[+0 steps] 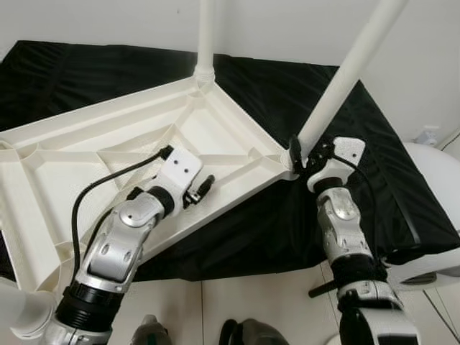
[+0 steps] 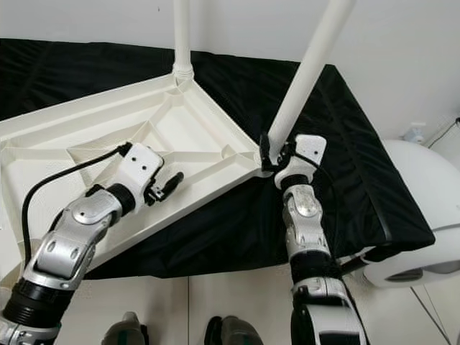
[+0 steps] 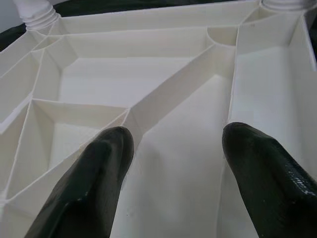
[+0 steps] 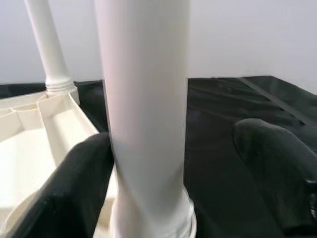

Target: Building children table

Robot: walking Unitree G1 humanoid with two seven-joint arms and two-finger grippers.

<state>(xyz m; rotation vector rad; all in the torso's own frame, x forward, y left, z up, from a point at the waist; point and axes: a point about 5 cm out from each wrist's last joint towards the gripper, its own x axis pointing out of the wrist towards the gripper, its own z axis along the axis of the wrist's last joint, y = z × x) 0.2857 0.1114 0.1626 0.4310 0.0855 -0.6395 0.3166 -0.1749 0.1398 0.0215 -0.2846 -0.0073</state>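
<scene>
Table top (image 1: 108,151): upside down on black cloth (image 1: 323,108), ribs showing.
Right gripper (image 1: 300,159): fingers apart around near-corner leg (image 1: 345,79).
Left gripper (image 1: 203,188): spread, hovering over ribs.
Risk: leaning leg may jam or pop out.

You see cream-white plastic tabletop (image 1: 108,144) lying upside down, underside patterned with raised ribs forming triangles. Three table legs: far leg (image 1: 205,36) white, near legs (image 1: 352,68) white, all plain. Black cloth (image 1: 287,93) under tabletop, plain, faint sheen at creases. Wall behind off-white. Floor pale tile with thin dark grout lines. Left gripper (image 3: 173,183) fingers glossy black; right gripper (image 4: 178,168) fingers black. Your arms silver with black joints; wrist housings white; cable on left arm black.
</scene>
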